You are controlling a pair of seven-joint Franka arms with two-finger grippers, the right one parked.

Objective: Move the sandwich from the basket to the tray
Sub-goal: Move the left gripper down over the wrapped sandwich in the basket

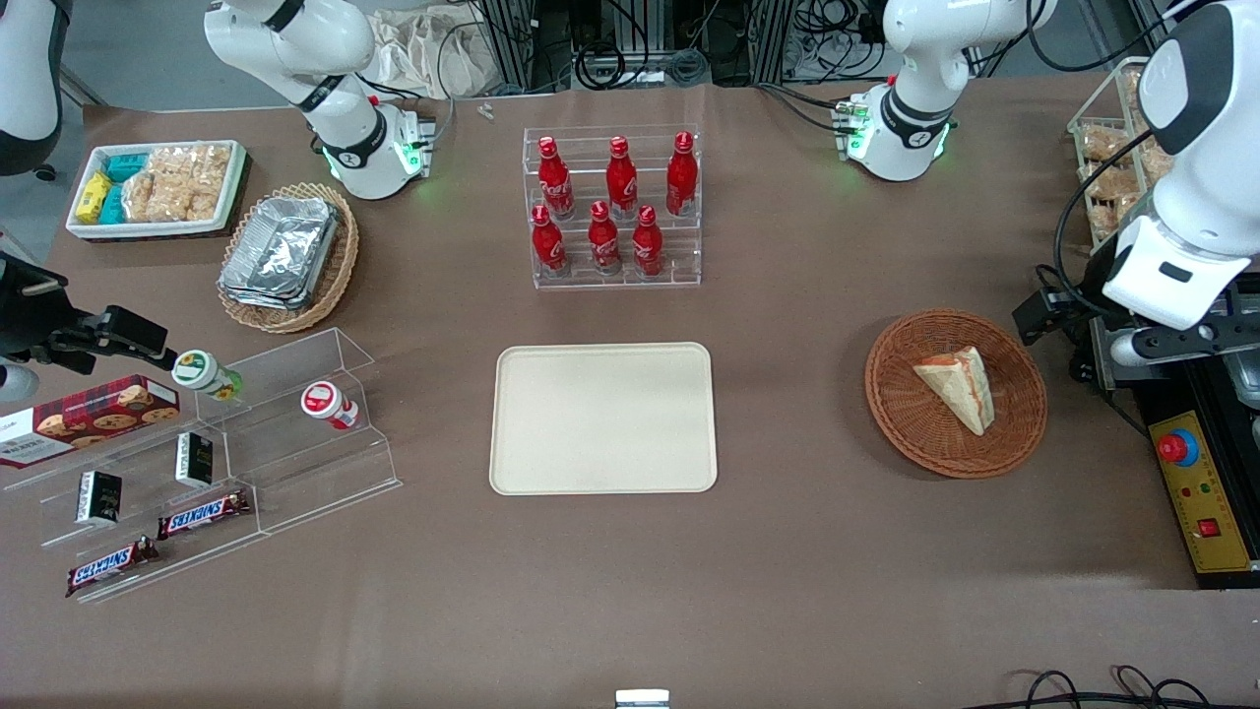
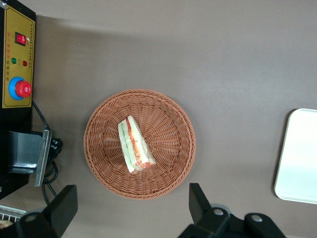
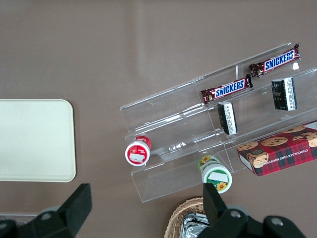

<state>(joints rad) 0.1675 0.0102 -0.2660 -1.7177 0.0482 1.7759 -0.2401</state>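
The sandwich [image 1: 958,385] [image 2: 134,146], a pale wedge with pink, orange and green layers at its edge, lies in the round reddish-brown basket [image 1: 1019,425] [image 2: 168,114]. The cream tray [image 1: 603,418] [image 2: 297,153] lies flat mid-table with nothing on it, well apart from the basket toward the parked arm's end. My gripper [image 2: 131,206] hangs above the basket. It is open, its black fingers [image 2: 198,201] spread wide over the basket, touching nothing.
A yellow control box with a red button [image 1: 1178,448] [image 2: 20,89] sits close beside the basket. A rack of red bottles [image 1: 615,212] stands farther from the camera than the tray. An oval basket of foil containers [image 1: 285,256], a white snack bin [image 1: 157,187] and clear shelves [image 1: 226,463] lie toward the parked arm's end.
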